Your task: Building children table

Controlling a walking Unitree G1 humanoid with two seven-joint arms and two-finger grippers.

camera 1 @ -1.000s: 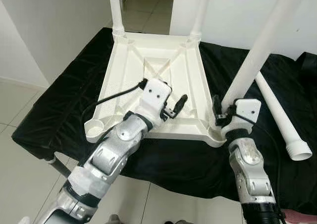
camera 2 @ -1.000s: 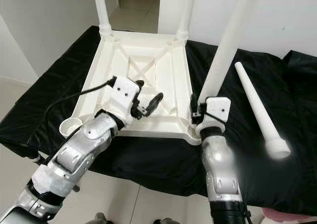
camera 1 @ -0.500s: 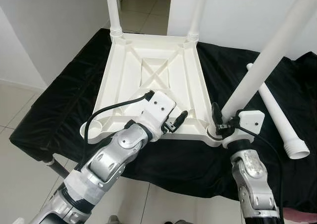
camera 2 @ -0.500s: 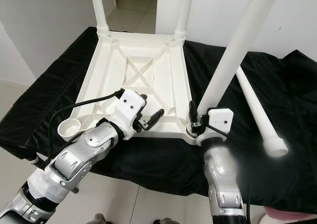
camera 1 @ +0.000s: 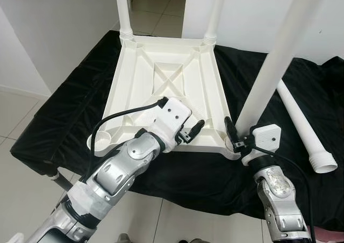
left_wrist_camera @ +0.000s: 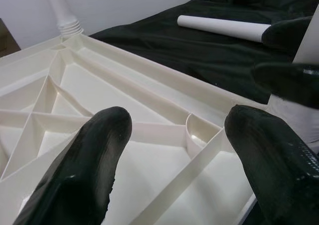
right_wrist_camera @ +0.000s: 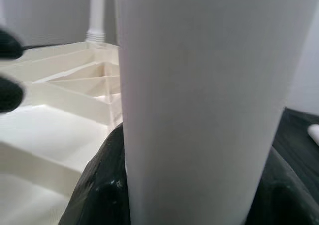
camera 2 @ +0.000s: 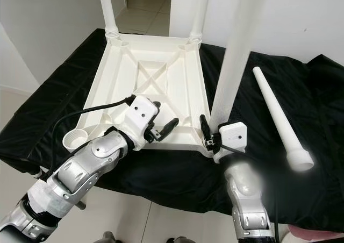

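Observation:
A white plastic table top (camera 1: 138,76) lies upside down on the black cloth. Two legs (camera 1: 123,11) stand in its far corner sockets. My right gripper (camera 1: 236,139) is shut on the base of a third white leg (camera 1: 275,60), which stands nearly upright at the near right corner; in the right wrist view this leg (right_wrist_camera: 199,100) sits between the black fingers (right_wrist_camera: 102,185). My left gripper (camera 1: 194,130) hovers open over the near edge of the ribbed underside (left_wrist_camera: 149,110), with nothing between its fingers (left_wrist_camera: 94,170). The near left socket (camera 1: 100,142) holds no leg.
A fourth white leg (camera 1: 302,126) lies loose on the black cloth (camera 1: 70,108) to the right of the table top. The cloth-covered surface drops off at its near edge to a tiled floor (camera 1: 21,194). White walls and a doorway stand behind.
The leg in my right gripper has swung from leaning right to nearly upright. My left gripper has come down a little and is still moving slowly.

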